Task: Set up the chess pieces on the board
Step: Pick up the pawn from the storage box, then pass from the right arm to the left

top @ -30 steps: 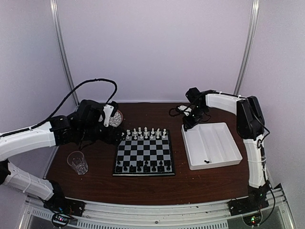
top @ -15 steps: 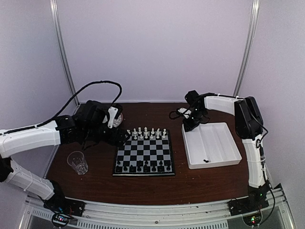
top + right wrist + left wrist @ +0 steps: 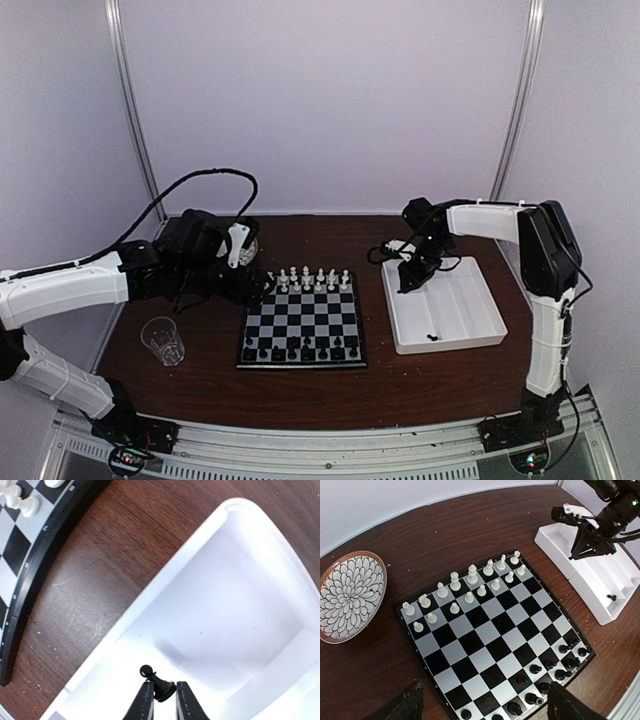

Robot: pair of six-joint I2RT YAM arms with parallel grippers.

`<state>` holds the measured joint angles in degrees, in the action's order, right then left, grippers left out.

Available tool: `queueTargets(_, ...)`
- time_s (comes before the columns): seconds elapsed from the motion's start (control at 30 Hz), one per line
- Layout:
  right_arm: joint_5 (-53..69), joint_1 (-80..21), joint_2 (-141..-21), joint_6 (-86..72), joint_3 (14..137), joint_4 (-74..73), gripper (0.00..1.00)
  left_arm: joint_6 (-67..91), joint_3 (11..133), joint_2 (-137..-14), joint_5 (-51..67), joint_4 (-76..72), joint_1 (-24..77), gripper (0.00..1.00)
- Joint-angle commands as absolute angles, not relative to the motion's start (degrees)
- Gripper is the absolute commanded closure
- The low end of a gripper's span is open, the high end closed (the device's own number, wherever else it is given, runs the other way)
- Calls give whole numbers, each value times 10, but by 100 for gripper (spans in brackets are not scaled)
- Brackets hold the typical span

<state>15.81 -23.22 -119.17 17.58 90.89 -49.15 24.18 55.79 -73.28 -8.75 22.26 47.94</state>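
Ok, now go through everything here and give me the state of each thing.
left gripper, open, holding nothing.
right gripper, shut on a black pawn over the tray.
board, white pieces fully set, black pieces with gaps.
tray, one loose black piece inside.
plate, empty.
cup, upright, looks empty.

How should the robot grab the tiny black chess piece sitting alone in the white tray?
Probably from straight above, since the walls of the white tray block sideways approaches. Pinch the black piece across its slim middle, below the head. Whether it stands or lies is too small to tell.
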Motion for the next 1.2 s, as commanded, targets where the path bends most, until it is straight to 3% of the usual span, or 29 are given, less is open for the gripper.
queueTargets(0.0, 196, -227, -1148, 169, 898, -497, 83, 239, 573, -748, -71, 188, 476, 15)
queueTargets(0.23, 248, -215, -1099, 171, 880, -515, 83, 236, 582, -773, -27, 164, 476, 18)
queueTargets(0.4, 320, -214, -1034, 168, 850, -512, 82, 280, 596, -838, 47, 60, 477, 25)
queueTargets(0.6, 364, -214, -996, 158, 836, -511, 82, 392, 715, -990, 109, -27, 491, 35)
queueTargets(0.77, 388, -215, -978, 159, 833, -514, 82, 478, 827, -1109, 154, -61, 508, 38)
queueTargets(1.17, 424, -215, -960, 143, 821, -495, 81, 570, 914, -1217, 224, -123, 517, 41)
